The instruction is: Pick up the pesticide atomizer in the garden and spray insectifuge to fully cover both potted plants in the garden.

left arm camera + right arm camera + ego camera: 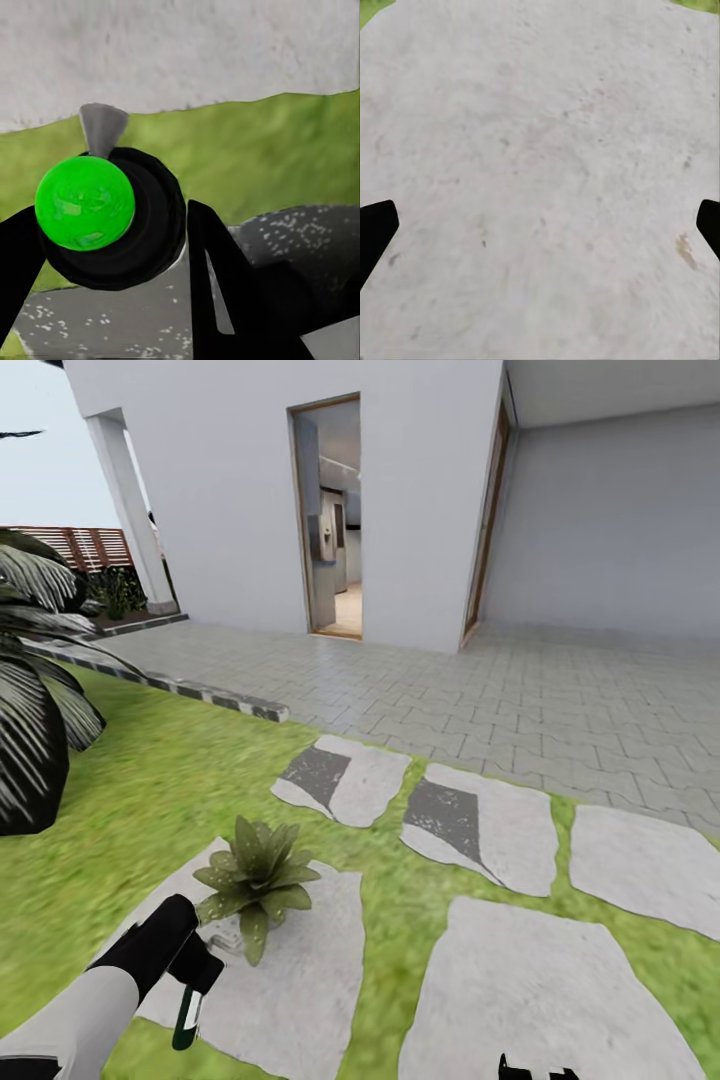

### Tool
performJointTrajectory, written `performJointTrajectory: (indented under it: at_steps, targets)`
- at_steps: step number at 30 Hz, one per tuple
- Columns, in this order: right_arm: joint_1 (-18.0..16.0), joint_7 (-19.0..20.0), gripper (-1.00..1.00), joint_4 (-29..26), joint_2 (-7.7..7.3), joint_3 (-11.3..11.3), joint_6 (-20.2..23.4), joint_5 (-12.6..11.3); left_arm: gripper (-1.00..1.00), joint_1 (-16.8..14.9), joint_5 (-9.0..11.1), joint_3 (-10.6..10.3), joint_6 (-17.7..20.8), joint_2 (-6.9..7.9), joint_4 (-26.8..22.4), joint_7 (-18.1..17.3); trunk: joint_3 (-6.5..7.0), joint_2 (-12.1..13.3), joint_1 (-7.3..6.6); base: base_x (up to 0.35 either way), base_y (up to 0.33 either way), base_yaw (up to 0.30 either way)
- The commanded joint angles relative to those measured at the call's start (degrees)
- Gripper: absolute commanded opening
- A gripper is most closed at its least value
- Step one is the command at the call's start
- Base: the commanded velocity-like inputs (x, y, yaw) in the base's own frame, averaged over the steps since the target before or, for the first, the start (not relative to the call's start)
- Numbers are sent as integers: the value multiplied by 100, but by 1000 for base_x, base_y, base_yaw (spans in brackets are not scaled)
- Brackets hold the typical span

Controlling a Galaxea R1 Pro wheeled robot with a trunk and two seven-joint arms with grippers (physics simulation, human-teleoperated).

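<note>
**Atomizer in hand, plant right beside it**

Atomizer [188,1010] hangs from the left gripper [196,972], green bottle pointing down toward the stepping stone [310,980]. From the left wrist camera the left gripper's fingers [225,277] sit either side of the sprayer's black collar [142,225], clamped on it, with the green ball on top facing the lens and a grey nozzle [103,127] poking past it. One potted plant [255,875] sits on that same stone, just beside the gripper, leaves nearly touching the wrist. The right gripper [540,225] hovers over a bare stone with its fingers spread wide, holding nothing.

Now the spraying. The nozzle looks aimed at lawn [170,780] and stone rather than leaves, so my call is the wrist wants turning until that grey tip faces the rosette. Then sweep across the whole crown, since full cover is the demand. Watch the close quarters: a careless swing could knock the plant. The second plant isn't visible here, so a move across the garden looks likely afterward.
</note>
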Motion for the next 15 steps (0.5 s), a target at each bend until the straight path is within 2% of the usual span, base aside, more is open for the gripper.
performJointTrajectory:
  at_steps: [1,8,13,15]
  targets:
    - [-4,-25,100,9,-1,-40,-18,61,-100,-2,-38,-28,10,4,-6,36,-5,-2,0,63,-5,276]
    - [-4,-25,100,9,-1,-40,-18,61,-100,-2,-23,-28,10,34,-4,235,-5,-2,0,14,-1,277]
    - [-4,-25,100,9,-1,-40,-18,61,-100,-2,-23,-31,10,-12,-17,271,-5,-2,0,0,0,272]
    - [-4,-25,100,9,-2,-40,-18,61,-100,-2,-17,-29,10,-31,-21,338,-5,-2,0,0,0,116]
